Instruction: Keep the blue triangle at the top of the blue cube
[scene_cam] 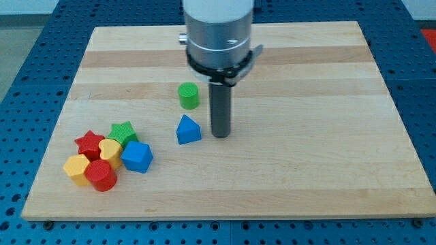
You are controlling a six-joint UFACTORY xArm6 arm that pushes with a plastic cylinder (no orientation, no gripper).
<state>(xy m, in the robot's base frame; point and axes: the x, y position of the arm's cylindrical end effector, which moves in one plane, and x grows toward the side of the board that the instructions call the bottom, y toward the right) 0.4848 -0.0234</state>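
Observation:
The blue triangle (pixel 188 130) lies on the wooden board near the middle, a little left of centre. The blue cube (pixel 137 156) sits lower and to the view's left of it, at the right edge of a cluster of blocks. My tip (pixel 221 135) rests on the board just to the view's right of the blue triangle, with a small gap between them. The rod rises from there into the grey arm head at the view's top.
A green cylinder (pixel 189 96) stands above the blue triangle. Left of the blue cube cluster a green star (pixel 123 132), a red star (pixel 89 144), a yellow heart (pixel 109 150), a yellow hexagon (pixel 76 168) and a red cylinder (pixel 101 175). The wooden board (pixel 306 170) lies on a blue perforated table.

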